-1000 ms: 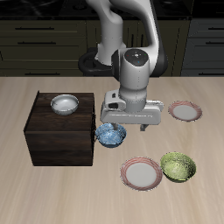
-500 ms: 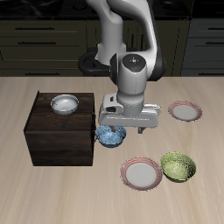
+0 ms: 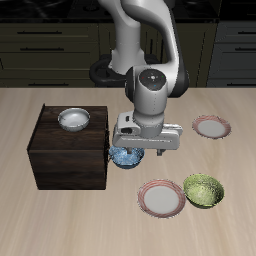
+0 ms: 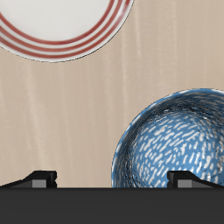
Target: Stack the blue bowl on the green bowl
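Note:
The blue bowl (image 3: 123,158), light blue with white speckles, stands on the table beside the dark box, partly hidden under my hand. In the wrist view the blue bowl (image 4: 175,140) is close below, and its rim lies between the two fingertips (image 4: 40,178). My gripper (image 3: 139,151) is open and empty, low over the bowl's rim; its midpoint also shows in the wrist view (image 4: 114,179). The green bowl (image 3: 203,190) stands near the table's front edge, apart from the gripper.
A dark wooden box (image 3: 68,158) holds a white-grey bowl (image 3: 73,119) on top. One pink-rimmed plate (image 3: 162,198) lies beside the green bowl and shows in the wrist view (image 4: 66,26). Another plate (image 3: 211,126) lies farther back.
My gripper has come down over the blue bowl, now covering more of it. The bowls and plates have not moved.

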